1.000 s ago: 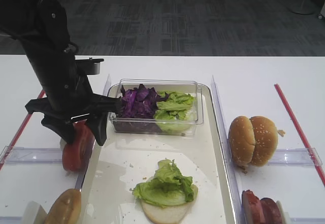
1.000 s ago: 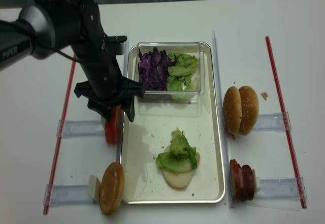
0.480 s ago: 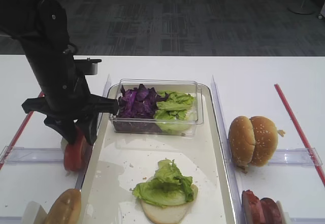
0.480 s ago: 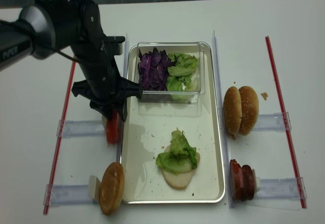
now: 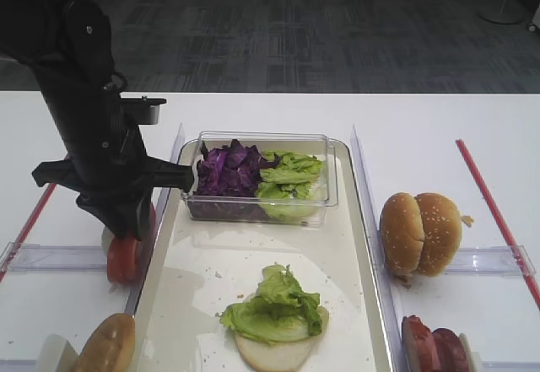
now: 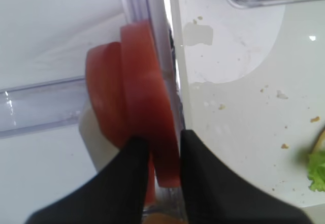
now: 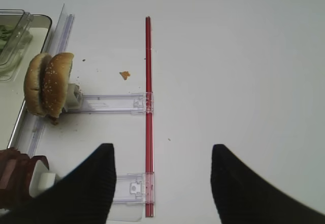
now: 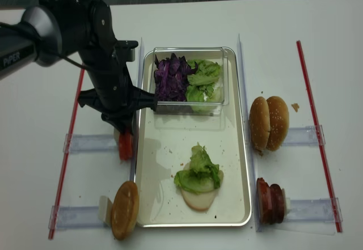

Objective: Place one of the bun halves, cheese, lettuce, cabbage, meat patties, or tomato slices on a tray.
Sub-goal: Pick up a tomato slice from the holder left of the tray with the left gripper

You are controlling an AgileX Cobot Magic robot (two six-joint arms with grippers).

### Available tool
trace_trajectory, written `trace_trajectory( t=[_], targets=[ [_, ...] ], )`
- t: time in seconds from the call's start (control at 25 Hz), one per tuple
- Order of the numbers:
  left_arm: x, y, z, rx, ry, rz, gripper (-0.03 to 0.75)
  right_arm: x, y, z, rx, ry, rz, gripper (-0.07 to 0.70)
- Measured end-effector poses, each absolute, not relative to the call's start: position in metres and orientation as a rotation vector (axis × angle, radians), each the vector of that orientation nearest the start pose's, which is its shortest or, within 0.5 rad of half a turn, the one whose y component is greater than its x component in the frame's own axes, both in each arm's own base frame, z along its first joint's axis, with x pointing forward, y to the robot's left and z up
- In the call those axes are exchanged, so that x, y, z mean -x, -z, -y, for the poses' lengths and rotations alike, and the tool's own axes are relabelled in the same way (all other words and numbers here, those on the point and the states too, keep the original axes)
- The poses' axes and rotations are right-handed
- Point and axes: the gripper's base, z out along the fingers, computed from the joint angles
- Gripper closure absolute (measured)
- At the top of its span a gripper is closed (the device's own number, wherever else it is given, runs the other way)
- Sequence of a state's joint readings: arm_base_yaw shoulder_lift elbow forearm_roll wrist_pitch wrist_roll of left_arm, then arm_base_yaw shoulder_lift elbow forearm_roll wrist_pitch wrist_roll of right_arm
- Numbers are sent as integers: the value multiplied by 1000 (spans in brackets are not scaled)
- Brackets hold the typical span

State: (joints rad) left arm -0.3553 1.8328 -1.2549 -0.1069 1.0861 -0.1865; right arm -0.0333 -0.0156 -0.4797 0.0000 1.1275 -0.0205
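White surface (image 8: 187, 17) bearing tray (image 8: 237, 165), bun base with lettuce (image 8: 198, 173) lying on it; left gripper (image 6: 160, 176) jaws pinched on one upright tomato slice (image 6: 152, 127) just beside tray's left rim; right gripper (image 7: 161, 183) jaws open, empty

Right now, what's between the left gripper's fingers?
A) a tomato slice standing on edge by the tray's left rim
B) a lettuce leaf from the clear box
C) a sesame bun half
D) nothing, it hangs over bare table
A: the left wrist view shows the left gripper with its fingers on either side of one upright tomato slice beside the tray, the jaws against the slice's two faces.
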Motion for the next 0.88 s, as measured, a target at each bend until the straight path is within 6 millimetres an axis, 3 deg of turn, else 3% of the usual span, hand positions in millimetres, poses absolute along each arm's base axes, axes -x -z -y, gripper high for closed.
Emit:
trace_trajectory(
  t=[0.28, 0.88],
  targets=[
    [-318, -196, 125, -196, 115, -3160, 629, 8, -266, 0, -14, 32, -2116, 186],
    [-318, -196, 125, -198, 112, -3159, 633, 8, -266, 0, -14, 32, -2116, 186]
  ],
)
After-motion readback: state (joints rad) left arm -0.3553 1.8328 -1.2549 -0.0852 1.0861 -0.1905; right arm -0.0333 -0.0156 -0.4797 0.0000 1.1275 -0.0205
